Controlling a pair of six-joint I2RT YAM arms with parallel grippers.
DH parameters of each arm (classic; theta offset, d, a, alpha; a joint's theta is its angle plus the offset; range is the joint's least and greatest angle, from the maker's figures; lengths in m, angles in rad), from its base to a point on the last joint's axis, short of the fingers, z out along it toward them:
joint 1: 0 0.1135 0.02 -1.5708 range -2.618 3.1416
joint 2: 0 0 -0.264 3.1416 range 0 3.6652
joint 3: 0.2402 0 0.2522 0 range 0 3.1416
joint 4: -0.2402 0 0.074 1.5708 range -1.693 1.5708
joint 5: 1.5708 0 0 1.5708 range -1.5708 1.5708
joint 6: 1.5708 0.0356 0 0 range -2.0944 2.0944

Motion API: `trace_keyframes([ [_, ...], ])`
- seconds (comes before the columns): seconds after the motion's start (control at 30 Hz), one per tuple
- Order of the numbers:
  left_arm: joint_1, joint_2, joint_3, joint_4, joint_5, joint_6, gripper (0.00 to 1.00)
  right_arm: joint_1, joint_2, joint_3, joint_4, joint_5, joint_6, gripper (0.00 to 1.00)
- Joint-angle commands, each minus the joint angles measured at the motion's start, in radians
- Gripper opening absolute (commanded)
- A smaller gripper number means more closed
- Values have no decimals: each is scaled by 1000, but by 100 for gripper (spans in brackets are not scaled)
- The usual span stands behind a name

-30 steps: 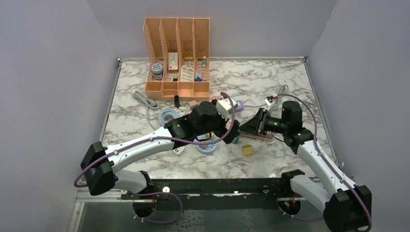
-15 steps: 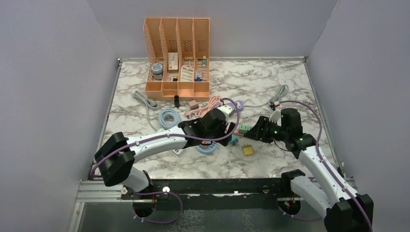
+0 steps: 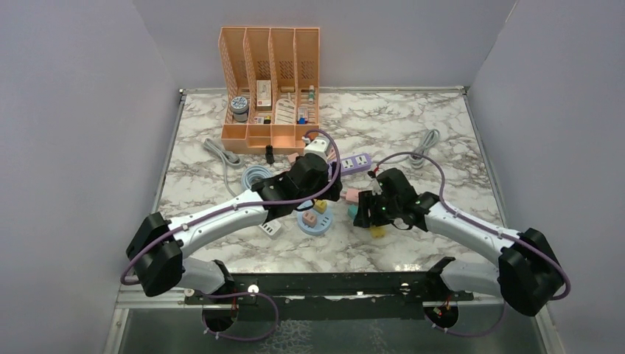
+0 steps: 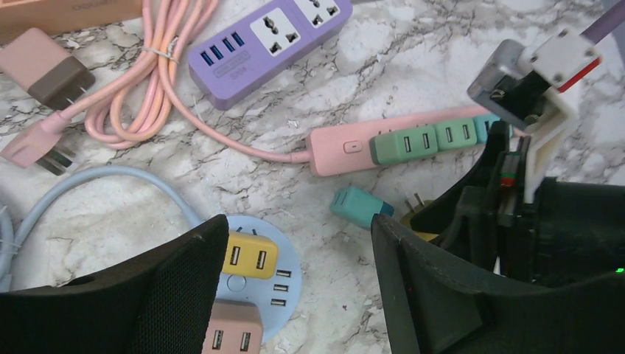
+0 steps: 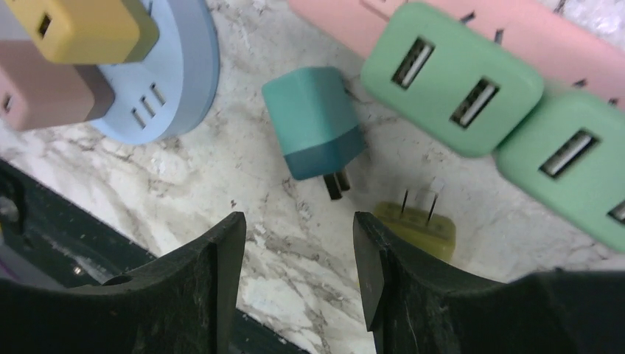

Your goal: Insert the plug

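Both arms have been swung in toward the pink power strip (image 4: 346,144); the right gripper (image 5: 297,221) and left gripper (image 4: 295,228) are held apart, empty; the teal plug (image 5: 317,122) lies loose just beside the strip, ungrasped; next, it seems, the right jaws must be lowered astride its body.

Orange slotted organiser (image 3: 284,137) stands at the far edge of the marble surface (image 3: 413,110), left of middle. Its front trays hold small boxes, with a round jar (image 3: 239,105) in the leftmost one. Small black item (image 3: 270,154) just in front of it, upright. Grey cable (image 3: 218,153) lies toward the left edge, a light-blue cable coil (image 3: 256,178) just nearer. Purple power strip (image 4: 273,37) mid-surface, sockets up. Brown charger (image 4: 44,66) lies flat off its left end. Pale cable (image 3: 424,144) looped toward the far right.
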Motion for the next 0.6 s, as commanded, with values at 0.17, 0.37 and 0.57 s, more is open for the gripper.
trace_keyframes([
  [0.17,79,-85,-37,3,36,-79,74,45,145,68,134,173,-74,53],
  [0.37,97,-103,-35,-3,68,-65,75,50,177,54,236,34,-155,43],
  [0.57,113,-125,-25,-31,135,-2,80,50,128,63,236,-17,-126,15],
])
